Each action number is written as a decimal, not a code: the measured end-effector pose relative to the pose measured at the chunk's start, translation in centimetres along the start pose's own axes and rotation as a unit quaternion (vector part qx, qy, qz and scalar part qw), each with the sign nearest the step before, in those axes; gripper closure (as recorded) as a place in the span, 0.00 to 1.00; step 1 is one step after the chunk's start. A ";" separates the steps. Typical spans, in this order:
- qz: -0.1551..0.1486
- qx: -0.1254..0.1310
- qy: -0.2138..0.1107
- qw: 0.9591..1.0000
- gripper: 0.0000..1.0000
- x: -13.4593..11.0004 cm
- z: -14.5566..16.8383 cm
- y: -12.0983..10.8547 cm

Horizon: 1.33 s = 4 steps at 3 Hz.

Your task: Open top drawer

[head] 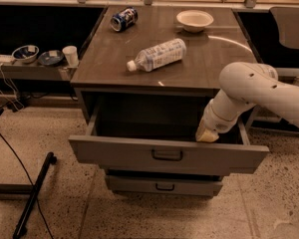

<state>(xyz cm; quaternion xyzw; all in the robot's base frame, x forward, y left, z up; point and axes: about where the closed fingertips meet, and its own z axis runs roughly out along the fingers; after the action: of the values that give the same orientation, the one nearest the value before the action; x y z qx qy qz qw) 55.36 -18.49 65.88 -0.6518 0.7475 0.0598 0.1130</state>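
The top drawer (119, 156) is pulled far out of the cabinet; its wide grey front carries a small dark loop handle (167, 155) at the centre. The inside looks dark and empty. My white arm (249, 91) comes in from the right and bends down into the drawer's right side. My gripper (207, 135) is at the arm's end, just behind the drawer front, right of the handle; only its pale end shows.
A narrower grey drawer (162, 185) sits shut below. On the cabinet top (109, 59) lie a plastic bottle (157, 55), a blue can (123, 19) and a white bowl (194, 20). Bowls and a cup (69, 55) stand on a left shelf. Dark pole (34, 195) on floor.
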 end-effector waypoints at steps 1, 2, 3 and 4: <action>-0.019 -0.033 -0.008 0.999 1.00 -0.3 1.6 1.9; -0.061 -0.091 -0.034 0.993 1.00 -0.7 1.4 6.9; -0.076 -0.120 -0.054 0.988 1.00 -0.5 0.0 10.2; -0.070 -0.125 -0.081 0.986 1.00 0.1 -2.6 11.9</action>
<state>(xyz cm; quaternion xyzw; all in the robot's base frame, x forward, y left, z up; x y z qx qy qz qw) 43.34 -17.52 67.65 -0.7044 0.6751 0.1975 0.0952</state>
